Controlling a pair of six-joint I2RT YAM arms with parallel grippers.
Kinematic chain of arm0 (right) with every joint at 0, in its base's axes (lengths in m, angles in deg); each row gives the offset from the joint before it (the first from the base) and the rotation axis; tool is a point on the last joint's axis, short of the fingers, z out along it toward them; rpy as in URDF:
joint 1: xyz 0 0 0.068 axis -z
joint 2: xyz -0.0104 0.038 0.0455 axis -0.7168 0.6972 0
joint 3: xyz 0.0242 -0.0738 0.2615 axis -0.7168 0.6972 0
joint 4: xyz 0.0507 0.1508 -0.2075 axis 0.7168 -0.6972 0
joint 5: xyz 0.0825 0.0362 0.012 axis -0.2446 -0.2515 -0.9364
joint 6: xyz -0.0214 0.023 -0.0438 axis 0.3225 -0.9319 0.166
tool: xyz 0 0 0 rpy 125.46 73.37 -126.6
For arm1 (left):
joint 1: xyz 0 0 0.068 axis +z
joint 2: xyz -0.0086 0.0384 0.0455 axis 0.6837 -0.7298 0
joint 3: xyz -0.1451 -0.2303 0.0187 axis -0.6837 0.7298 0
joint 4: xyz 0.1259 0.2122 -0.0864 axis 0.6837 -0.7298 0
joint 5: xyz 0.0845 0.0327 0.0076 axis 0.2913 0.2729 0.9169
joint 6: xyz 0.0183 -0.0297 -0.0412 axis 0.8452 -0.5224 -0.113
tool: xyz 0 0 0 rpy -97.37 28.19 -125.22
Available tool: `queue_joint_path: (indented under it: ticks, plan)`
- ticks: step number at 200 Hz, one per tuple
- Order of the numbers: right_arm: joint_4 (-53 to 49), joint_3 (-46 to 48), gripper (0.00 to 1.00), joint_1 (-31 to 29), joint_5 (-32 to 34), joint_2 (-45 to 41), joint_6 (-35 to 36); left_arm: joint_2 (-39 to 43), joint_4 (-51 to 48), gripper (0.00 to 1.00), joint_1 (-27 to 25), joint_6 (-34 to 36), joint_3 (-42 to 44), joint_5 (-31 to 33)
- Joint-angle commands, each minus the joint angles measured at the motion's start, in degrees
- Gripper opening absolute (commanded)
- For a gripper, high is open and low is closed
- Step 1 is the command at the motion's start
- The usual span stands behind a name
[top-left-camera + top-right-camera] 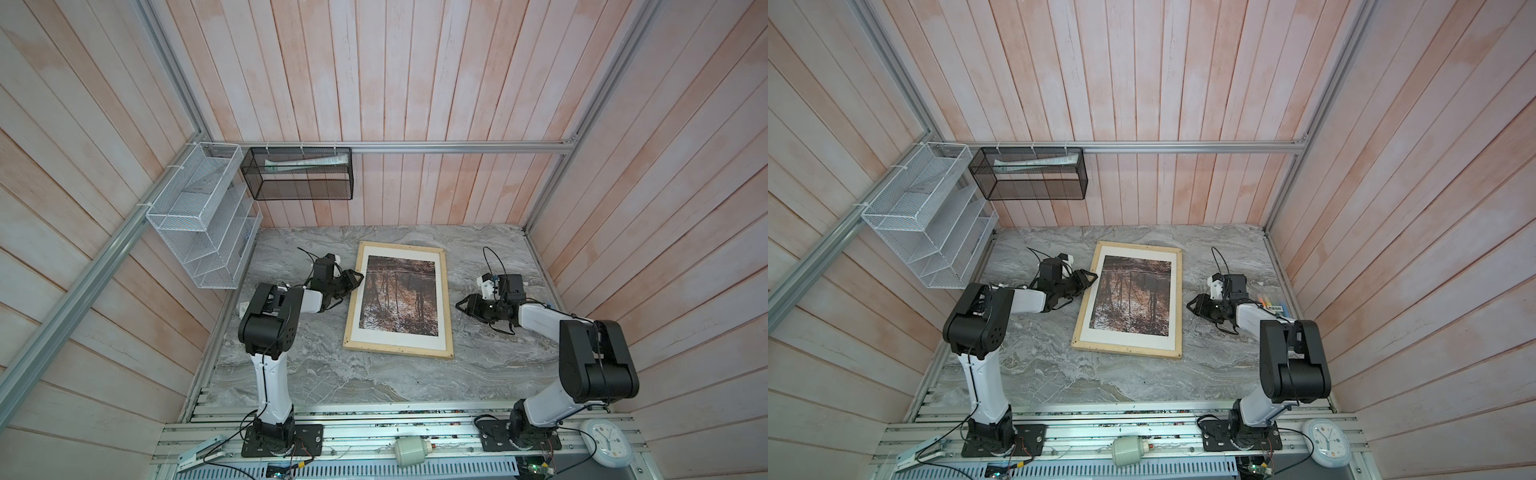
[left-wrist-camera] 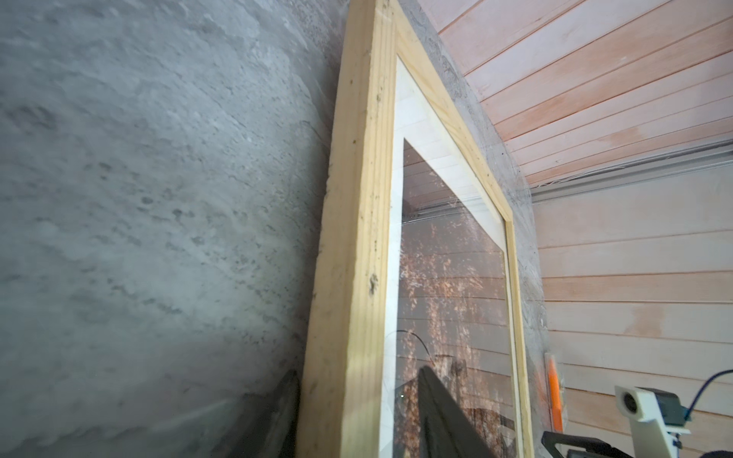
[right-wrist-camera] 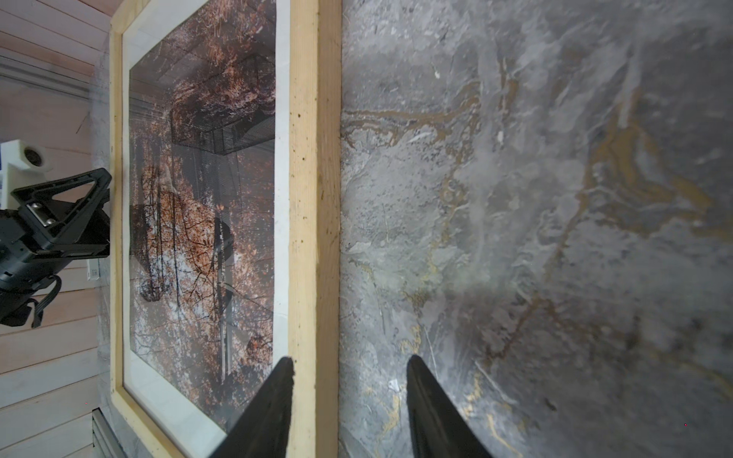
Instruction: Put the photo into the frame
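Observation:
The frame of pale wood lies flat and face up in the middle of the marble table. The photo of autumn trees sits inside it behind glass, with a white mat round it. My left gripper is at the frame's left rail. It is open, with one finger over the glass and one outside the rail. My right gripper is open and low over the table, just off the right rail. It holds nothing.
A white wire rack and a black mesh basket hang on the back left walls. Coloured markers lie by the right wall. A clock and a white cylinder rest on the front rail.

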Motion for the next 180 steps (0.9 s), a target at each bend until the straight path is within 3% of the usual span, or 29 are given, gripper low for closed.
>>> queue_joint_path:
  ticks: [1,90,180]
  plan:
    - [0.48,-0.81,0.48,-0.29,0.89,0.84,0.35,2.66,-0.02,0.49,0.10,2.57,-2.56,1.09]
    - [-1.50,-4.68,0.45,-0.03,4.45,3.50,1.09,7.31,-8.49,0.49,0.23,7.28,-2.99,10.85]
    - [-1.49,-12.33,0.37,1.91,8.23,10.72,3.16,13.22,-27.30,0.43,0.19,13.70,-2.37,22.75]
